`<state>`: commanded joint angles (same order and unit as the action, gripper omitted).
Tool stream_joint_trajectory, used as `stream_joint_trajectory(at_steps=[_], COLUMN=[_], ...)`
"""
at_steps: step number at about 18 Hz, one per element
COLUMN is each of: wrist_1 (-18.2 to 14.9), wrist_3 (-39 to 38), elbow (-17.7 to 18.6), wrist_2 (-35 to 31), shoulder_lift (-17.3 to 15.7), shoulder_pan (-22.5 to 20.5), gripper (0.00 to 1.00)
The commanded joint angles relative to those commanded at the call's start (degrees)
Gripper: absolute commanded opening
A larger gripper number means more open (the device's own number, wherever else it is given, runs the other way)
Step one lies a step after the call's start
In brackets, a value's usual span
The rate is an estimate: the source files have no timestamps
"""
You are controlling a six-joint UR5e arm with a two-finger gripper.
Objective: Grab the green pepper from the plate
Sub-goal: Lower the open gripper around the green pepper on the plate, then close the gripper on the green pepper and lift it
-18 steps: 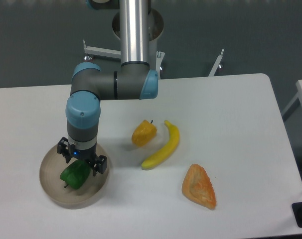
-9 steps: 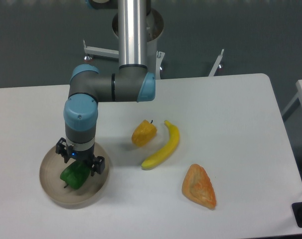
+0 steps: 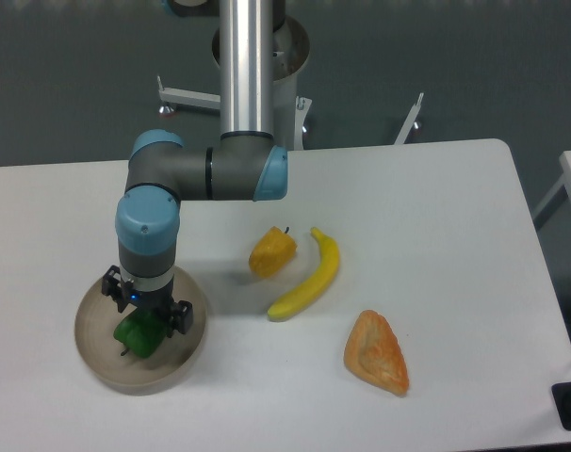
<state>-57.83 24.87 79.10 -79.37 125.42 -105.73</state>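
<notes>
While my black two-finger gripper (image 3: 145,313) hangs directly over the small glossy bright-green bell pepper (image 3: 137,335) lying in the round beige-grey plate (image 3: 99,358), jaws straddling it, whether they grip it I cannot tell.

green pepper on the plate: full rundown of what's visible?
The green pepper is small, glossy, bright green and lumpy, with a short dark stem at its lower left. It lies inside the beige plate, left of centre. The hand sits directly over it, hiding its top; whether the fingers touch it cannot be told.
</notes>
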Motion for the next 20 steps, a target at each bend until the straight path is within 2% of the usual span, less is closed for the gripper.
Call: stream_joint_trajectory(at_steps=[1,4,8,10,15,20], wrist_1=[0.1,0.3,0.3,0.2,0.1,-0.6], wrist_3=[0.0,0.1,0.4,0.4,0.5,6.1], elbow=[-0.1,-0.2,-0.1,-0.1,-0.6,-0.2], wrist_2=[0.0,0.1,0.1,0.1,0.3,0.0], shoulder_lift=[0.0,-0.2,-0.3,-0.5,-1.1,-4.7], shoulder_pan=[0.0,0.0,0.0,0.0,-0.2,-2.5], gripper=[1.0,0.67,0.45,0.41,0.4,0.4])
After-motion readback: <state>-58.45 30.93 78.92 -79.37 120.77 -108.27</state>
